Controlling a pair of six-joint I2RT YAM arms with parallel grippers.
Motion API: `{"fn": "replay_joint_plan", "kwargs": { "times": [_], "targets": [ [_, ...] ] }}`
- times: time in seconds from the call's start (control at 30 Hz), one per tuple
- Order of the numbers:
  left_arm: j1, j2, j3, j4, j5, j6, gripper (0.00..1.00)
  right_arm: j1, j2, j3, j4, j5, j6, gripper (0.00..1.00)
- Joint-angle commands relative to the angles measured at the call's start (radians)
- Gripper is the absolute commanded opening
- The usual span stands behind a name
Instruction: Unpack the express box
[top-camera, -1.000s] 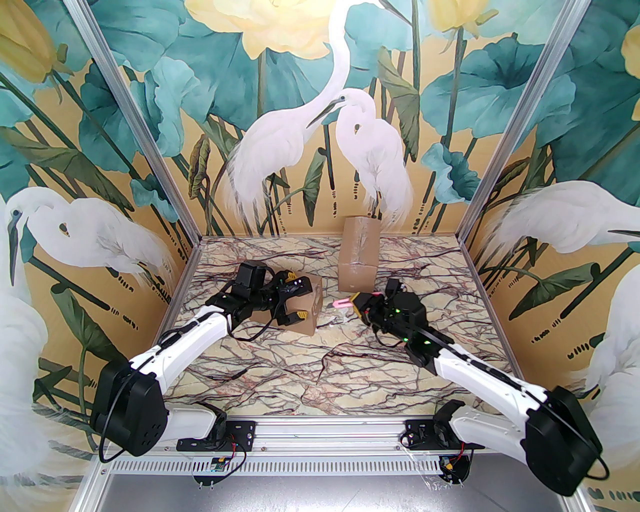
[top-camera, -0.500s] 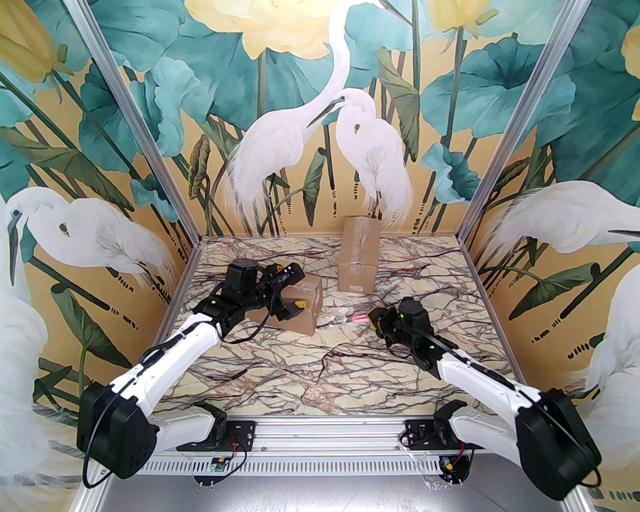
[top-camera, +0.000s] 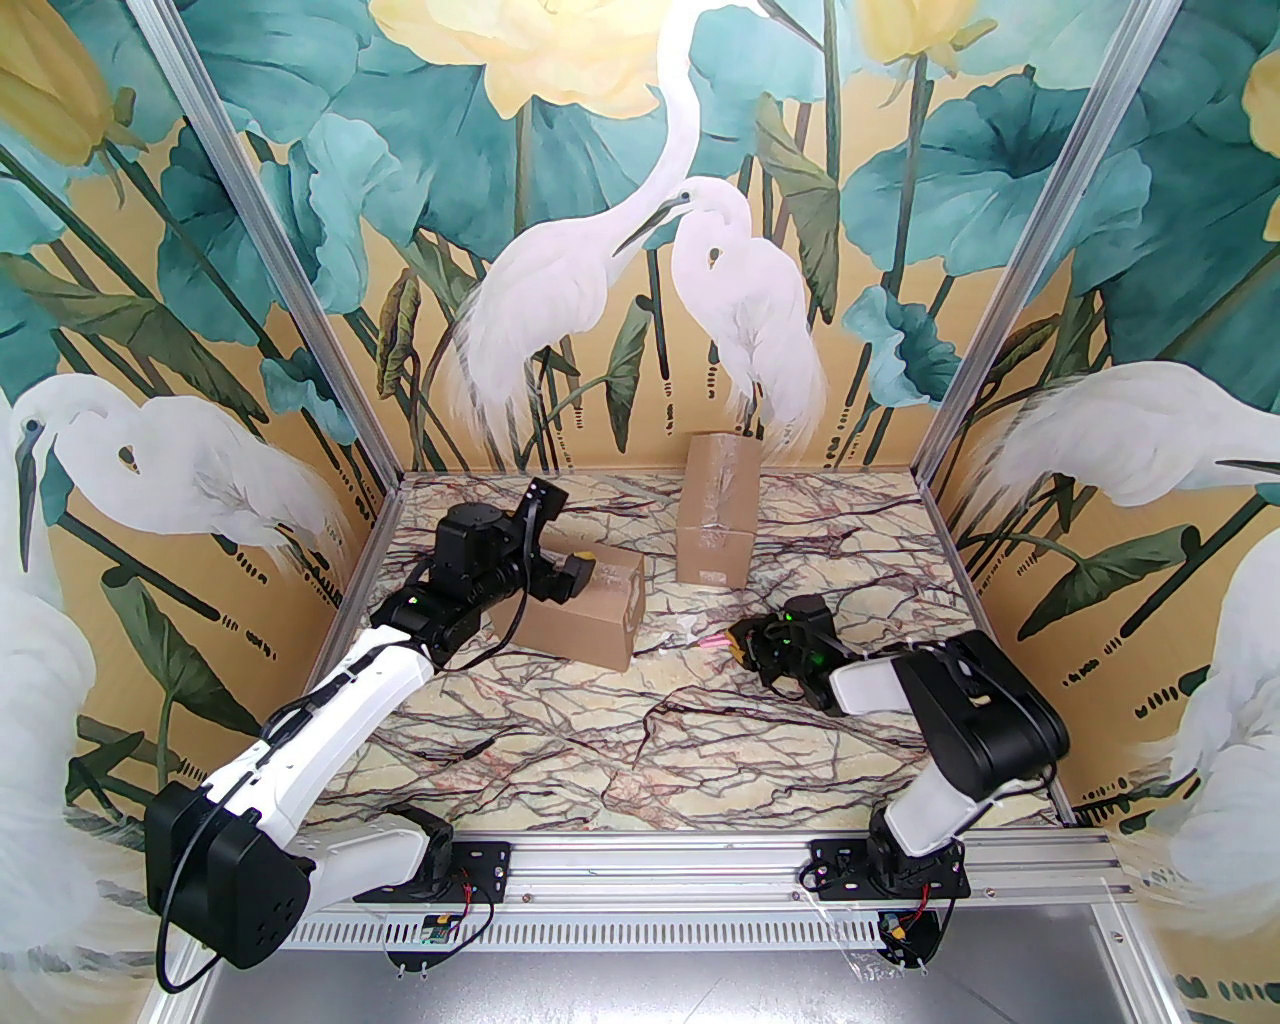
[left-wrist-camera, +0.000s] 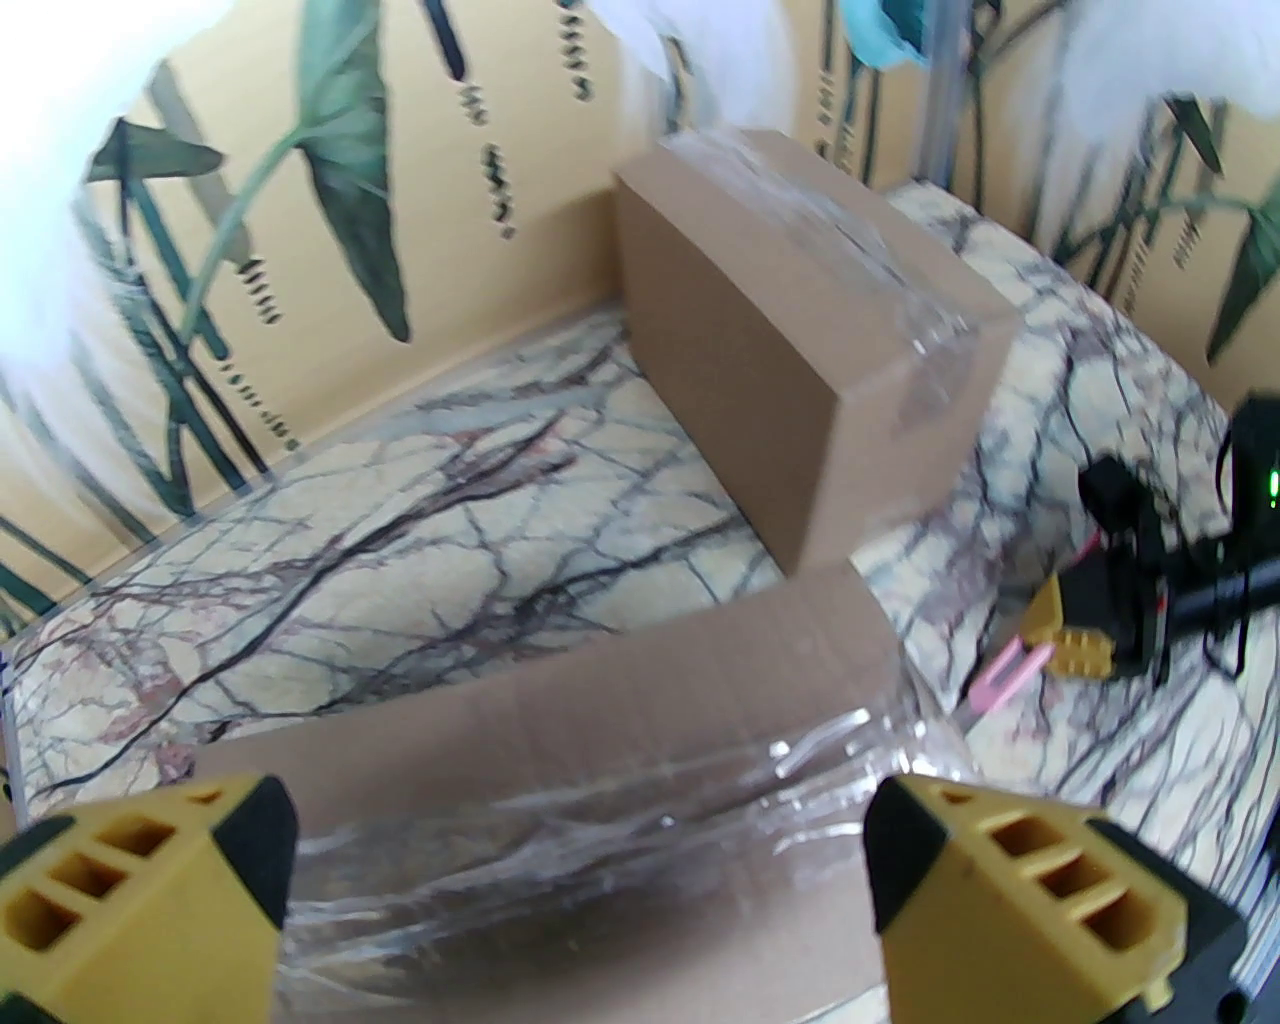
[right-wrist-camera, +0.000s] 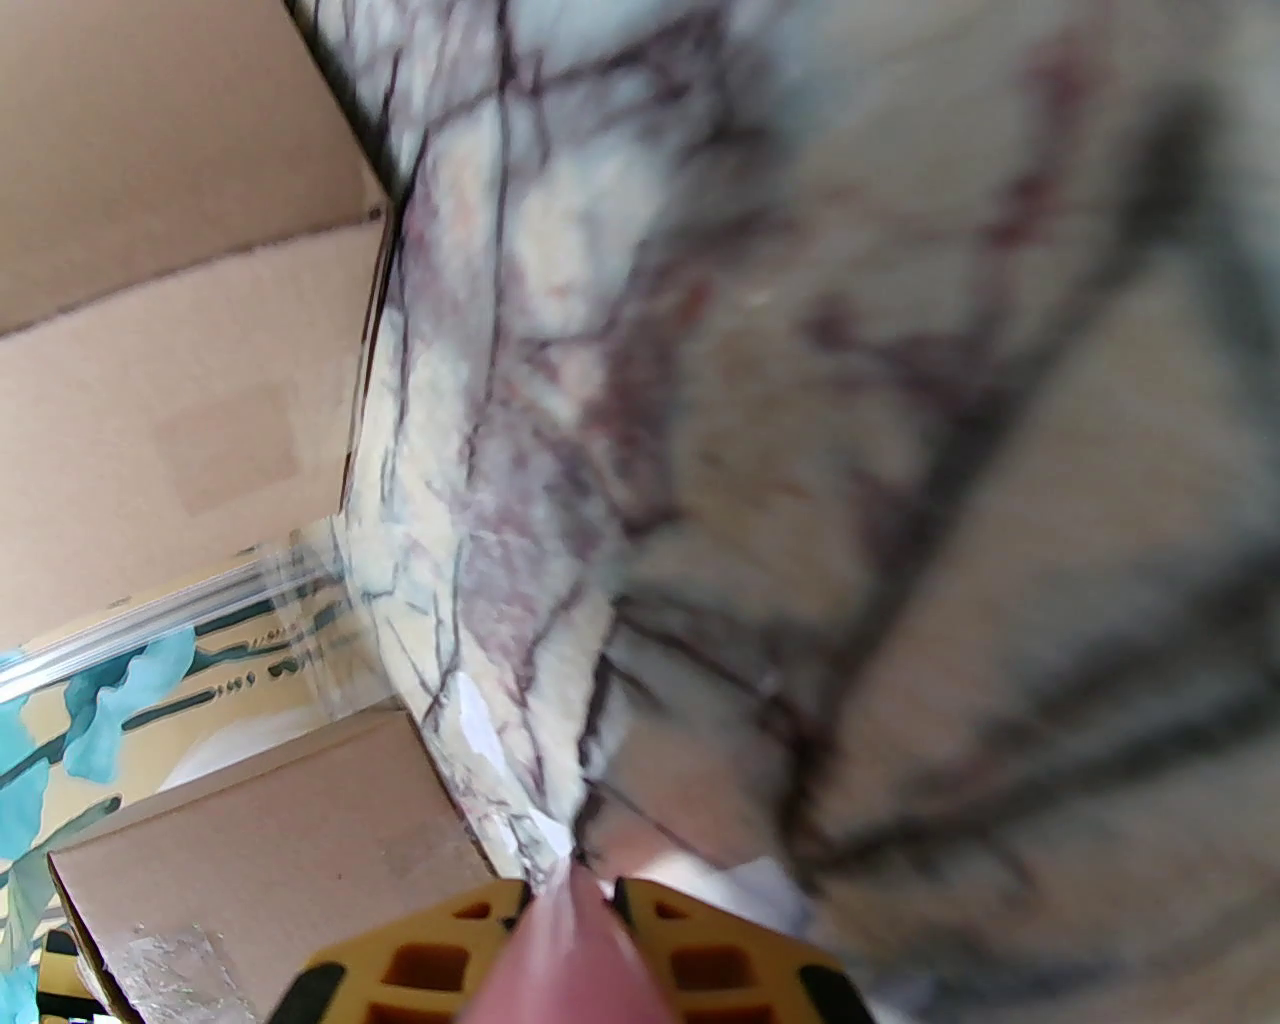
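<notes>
Now, box place: the box (top-camera: 600, 615) is lying flat on the table (top-camera: 650, 740), left of the middle, directly under the left gripper (top-camera: 558, 532).
Why there: it is lying within reach of both arms, so I judge that it is the one being worked on.
Box state: it is showing no lifted flap; by my reading, unpacking is not yet under way.
Box look: plain brown cardboard with crisp edges. Clear tape (left-wrist-camera: 700, 790) is running along the top, crinkling and catching the light.
Left gripper: its fingers (left-wrist-camera: 150, 890) are standing wide apart over the taped top, gripping nothing.
Why so: probably it is spreading to pin or straddle the box, so that the box is not sliding once the seam is attacked.
Right gripper (top-camera: 738, 645): it is pinching a pink tool (top-camera: 712, 638) between its yellow fingers, low over the table and apart from the box.
Why so: the tip is pointing toward the box's near end, so I take it that the tool is serving as a cutter for the tape.
Far box (top-camera: 715, 510): it is sitting at the back of the table near the wall, also taped and well apart from both grippers, likely waiting its turn.
</notes>
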Motion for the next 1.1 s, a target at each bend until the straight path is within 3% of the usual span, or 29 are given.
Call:
{"fn": "replay_joint_plan", "kwargs": {
  "times": [0.0, 0.17, 0.27, 0.4, 0.5, 0.57, 0.67, 0.87, 1.07],
  "targets": [
    [0.011, 0.026, 0.061, -0.046, -0.09, -0.127, 1.0, -0.006, -0.012, -0.011, 0.039, -0.008, 0.03, 0.27],
    [0.024, 0.056, 0.124, -0.164, -0.158, -0.251, 1.0, -0.014, -0.065, -0.001, -0.103, 0.004, 0.001, 0.44],
    [0.031, 0.055, 0.155, -0.231, -0.18, -0.326, 1.0, -0.018, -0.138, -0.009, -0.2, 0.032, -0.032, 0.66],
    [0.046, 0.052, 0.205, -0.359, -0.197, -0.449, 1.0, -0.029, -0.278, -0.002, -0.41, 0.093, -0.096, 0.72],
    [0.1, 0.083, 0.282, -0.558, -0.225, -0.617, 1.0, -0.03, -0.429, 0.009, -0.597, 0.189, -0.135, 0.76],
    [0.151, 0.105, 0.319, -0.671, -0.187, -0.695, 0.99, -0.03, -0.522, 0.031, -0.694, 0.241, -0.184, 0.81],
    [0.199, 0.104, 0.296, -0.704, -0.095, -0.763, 0.99, -0.03, -0.586, 0.123, -0.832, 0.276, -0.306, 0.81],
    [0.211, 0.122, 0.264, -0.736, -0.023, -0.853, 1.0, 0.049, -0.462, 0.444, -0.956, 0.218, -0.667, 0.79],
    [0.217, 0.131, 0.179, -0.689, 0.069, -0.892, 1.0, 0.198, -0.122, 0.941, -1.126, 0.117, -0.997, 0.78]
  ]
}}
